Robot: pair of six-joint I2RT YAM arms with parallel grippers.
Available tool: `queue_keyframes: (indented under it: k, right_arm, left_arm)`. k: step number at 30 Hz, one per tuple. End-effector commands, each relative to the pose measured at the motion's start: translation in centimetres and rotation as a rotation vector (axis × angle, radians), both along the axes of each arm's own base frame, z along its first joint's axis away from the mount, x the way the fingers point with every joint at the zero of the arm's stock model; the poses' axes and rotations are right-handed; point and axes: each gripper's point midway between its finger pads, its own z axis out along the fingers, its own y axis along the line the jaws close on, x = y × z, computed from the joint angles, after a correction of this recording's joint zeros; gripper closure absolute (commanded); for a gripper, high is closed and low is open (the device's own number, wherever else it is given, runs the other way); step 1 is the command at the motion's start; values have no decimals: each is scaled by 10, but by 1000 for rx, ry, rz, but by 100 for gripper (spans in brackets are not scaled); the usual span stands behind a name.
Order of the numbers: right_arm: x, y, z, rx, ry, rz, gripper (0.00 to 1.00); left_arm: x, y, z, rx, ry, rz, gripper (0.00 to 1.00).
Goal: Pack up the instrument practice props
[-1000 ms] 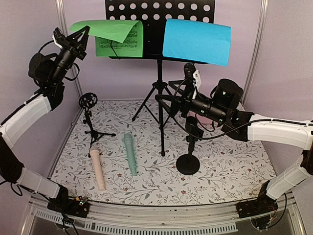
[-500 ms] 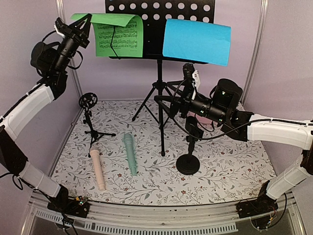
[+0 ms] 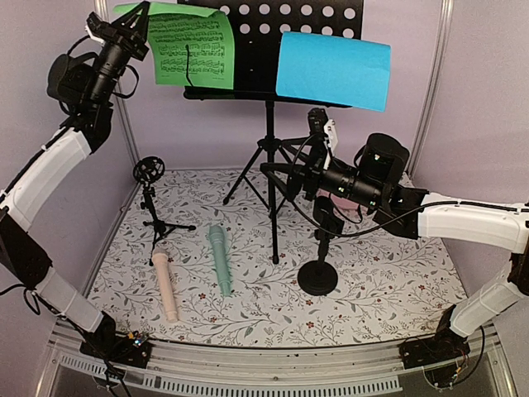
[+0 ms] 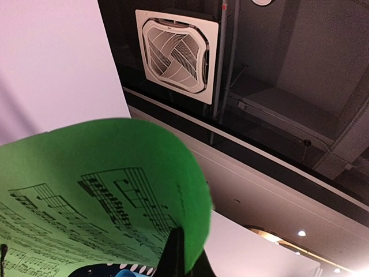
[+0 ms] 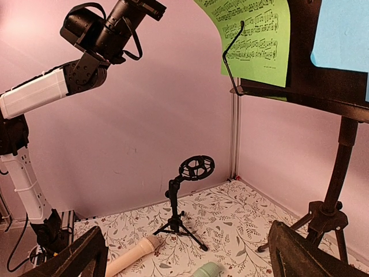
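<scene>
Top view: left claw (image 3: 135,18) pinched shut on the upper left corner of the green sheet (image 3: 194,51). The sheet hangs at the left of the music rack (image 3: 289,12), lower part behind the rack's wire clip (image 5: 230,55). Right claw (image 5: 187,248) spread wide, empty, below the rack. Step: sheet removal. Next, likely: draw it upward clear of the clip, no tearing.

- The overhead view is lit evenly and softly; shadows on the table (image 3: 372,281) are faint.
- In the left wrist view, the green sheet (image 4: 104,190) glows against a dim ceiling (image 4: 288,69), and small lamps (image 4: 298,233) glare at lower right.
- The right wrist view is tinted pinkish, and the right gripper's fingers (image 5: 75,259) look dark and soft.
</scene>
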Motion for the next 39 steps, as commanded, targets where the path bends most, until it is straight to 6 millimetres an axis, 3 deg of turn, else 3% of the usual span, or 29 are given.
queue_keyframes:
  k: [1,13,21,39]
  right_arm:
    - [-3,2,8,5,-10,10,1]
    - [-3,0,8,10,-3,5,1]
    - [-4,-1,8,13,3,3,1]
    - [-8,1,8,11,11,15,1]
  left_arm:
    - [-9,0,18,-21,-48,-7,100]
    - [-21,0,56,-43,-150,-23,100]
    - [-37,11,87,-58,-243,-7,100]
    - [-77,42,122,-96,-353,51,100]
